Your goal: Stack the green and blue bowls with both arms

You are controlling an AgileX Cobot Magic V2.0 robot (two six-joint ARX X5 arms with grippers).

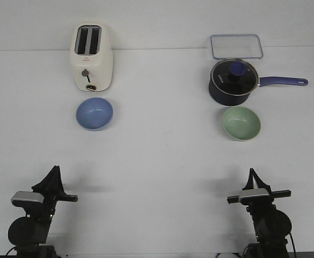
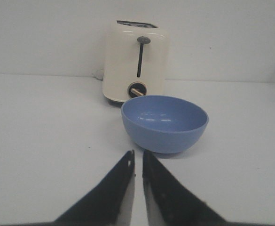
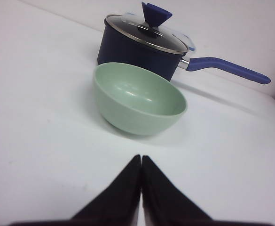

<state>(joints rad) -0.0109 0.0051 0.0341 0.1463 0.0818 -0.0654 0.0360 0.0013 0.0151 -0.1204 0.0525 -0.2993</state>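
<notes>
1. My left gripper (image 1: 53, 171) sits at the near left edge of the white table (image 1: 157, 161), its jaws drawn almost together with only a thin slit between them, gripping nothing
2. My right gripper (image 1: 252, 173) sits at the near right edge, jaws pressed tip to tip, also with nothing in them
3. The blue bowl (image 1: 94, 113) is a small, round, plain matte bowl in soft periwinkle, upright and with nothing inside; it stands on the left half of the table, just in front of the cream toaster (image 1: 92, 56) and well ahead of my left gripper
4. The green bowl (image 1: 241, 123) is the same shape, pale mint, upright and with nothing inside; it stands on the right half, just in front of the dark navy saucepan (image 1: 233, 81) with its glass lid
5. The two bowls are well apart
</notes>
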